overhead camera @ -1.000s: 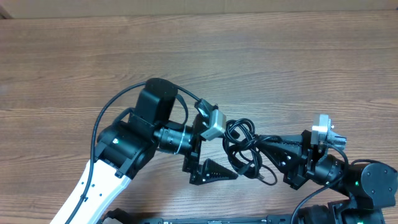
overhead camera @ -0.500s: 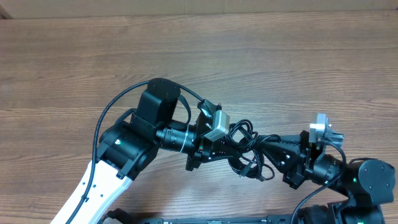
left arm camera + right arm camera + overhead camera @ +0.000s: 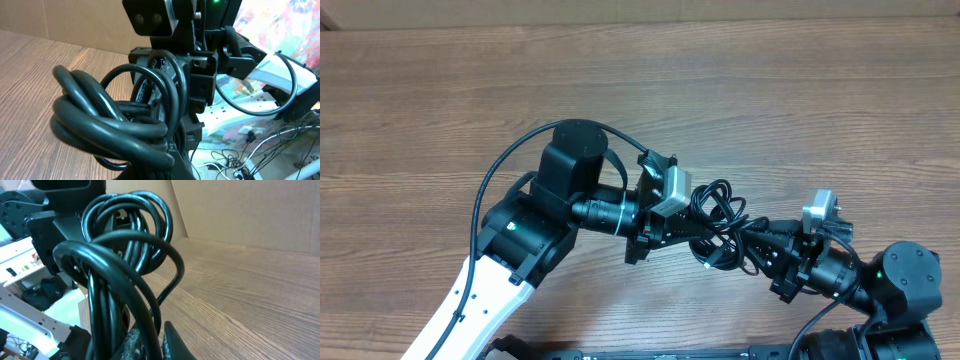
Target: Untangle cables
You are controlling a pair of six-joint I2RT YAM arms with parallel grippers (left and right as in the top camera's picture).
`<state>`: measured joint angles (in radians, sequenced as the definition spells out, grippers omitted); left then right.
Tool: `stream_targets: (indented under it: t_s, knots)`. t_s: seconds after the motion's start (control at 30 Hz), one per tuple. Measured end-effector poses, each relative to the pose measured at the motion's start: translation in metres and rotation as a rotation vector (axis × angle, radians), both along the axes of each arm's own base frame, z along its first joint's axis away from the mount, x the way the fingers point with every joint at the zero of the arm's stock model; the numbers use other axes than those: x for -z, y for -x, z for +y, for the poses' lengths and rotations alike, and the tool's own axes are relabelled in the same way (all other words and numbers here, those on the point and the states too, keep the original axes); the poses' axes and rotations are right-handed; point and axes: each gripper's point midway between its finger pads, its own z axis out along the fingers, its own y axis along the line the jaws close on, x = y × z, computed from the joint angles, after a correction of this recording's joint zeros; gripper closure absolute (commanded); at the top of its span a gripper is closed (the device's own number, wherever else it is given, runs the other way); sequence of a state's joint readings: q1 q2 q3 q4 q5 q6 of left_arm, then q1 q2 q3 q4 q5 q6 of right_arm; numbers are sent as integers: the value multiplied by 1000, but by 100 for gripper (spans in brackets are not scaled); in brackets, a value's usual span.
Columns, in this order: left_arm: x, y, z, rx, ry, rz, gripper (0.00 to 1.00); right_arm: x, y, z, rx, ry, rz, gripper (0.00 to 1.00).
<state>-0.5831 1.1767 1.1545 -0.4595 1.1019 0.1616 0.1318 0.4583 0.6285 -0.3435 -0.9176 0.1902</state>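
The cables (image 3: 722, 208) are a knotted bundle of thin black loops held between my two grippers near the table's front middle. My left gripper (image 3: 690, 233) comes in from the left and is shut on the bundle's left side. My right gripper (image 3: 747, 244) reaches in from the right and is shut on the bundle's right side. In the left wrist view the cables (image 3: 100, 125) fill the foreground and hide most of the jaws. In the right wrist view the cables (image 3: 125, 245) rise in loops out of the shut fingers (image 3: 172, 342).
The wooden table (image 3: 740, 90) stretches away behind both arms. The left arm's own thick black wire (image 3: 505, 165) arcs over its body. The table's front edge lies close below the grippers, and beyond it white equipment and loose wires (image 3: 260, 145) show.
My left gripper has gone from wide open to shut on the bundle and moved right. The right gripper has moved down a little.
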Motion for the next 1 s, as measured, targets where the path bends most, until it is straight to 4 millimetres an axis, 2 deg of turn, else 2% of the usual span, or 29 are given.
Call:
stream_targets:
  t_s: [0.13, 0.17, 0.2, 0.23, 0.4, 0.57, 0.7, 1.0]
  knots:
    - [-1, -1, 0, -2, 3, 6, 96, 9, -6, -5, 52, 21, 33, 85]
    - [-1, 0, 0, -1, 3, 6, 96, 17, -12, -9, 100, 30, 77, 76]
    - [-1, 0, -1, 3, 4, 11, 96, 23, -17, -14, 149, 36, 113, 57]
    - [-1, 1, -1, 8, 5, 15, 96, 30, -24, -21, 214, 37, 161, 0]
    - [-2, 5, 0, 29, 11, 37, 96, 46, -45, -48, 435, 36, 264, 0]
    - [-3, 7, 0, 42, 15, 42, 96, 63, -51, -67, 569, 41, 357, 0]
    - [5, 7, 2, 25, -20, 86, 96, 71, -56, -83, 681, 28, 410, 0]
    - [16, -18, 18, -96, -65, 126, 96, 76, -59, -94, 757, 24, 432, 0]
